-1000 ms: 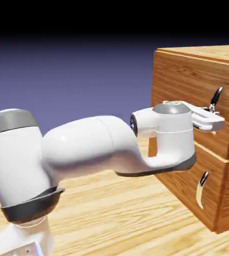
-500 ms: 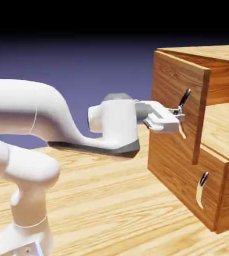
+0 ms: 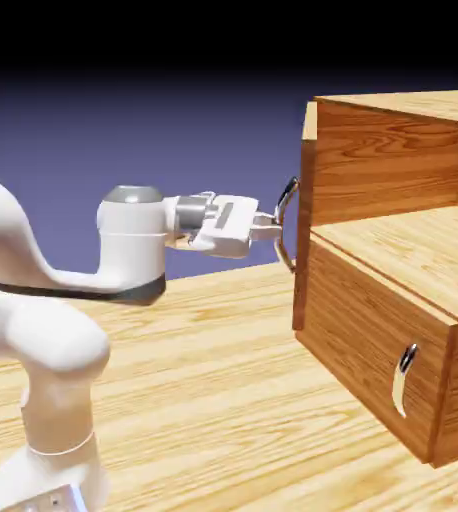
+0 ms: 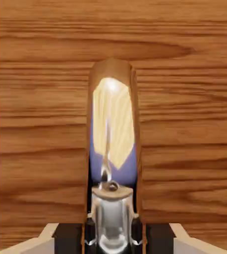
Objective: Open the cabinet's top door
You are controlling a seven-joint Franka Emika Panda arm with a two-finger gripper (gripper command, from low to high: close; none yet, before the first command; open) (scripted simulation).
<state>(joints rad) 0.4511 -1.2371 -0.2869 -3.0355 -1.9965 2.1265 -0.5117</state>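
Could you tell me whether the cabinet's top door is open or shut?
Open: the top door stands swung out, and the cabinet's upper compartment shows inside.

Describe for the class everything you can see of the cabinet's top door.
The top door is a flat, upright panel that looks like brown, grained wood. It stands wide open, seen nearly edge-on at the exterior view's left side of the cabinet, baring the upper compartment. On its outer face is a curved, shiny, metallic-looking handle, on which the hand is closed. No hinges show.
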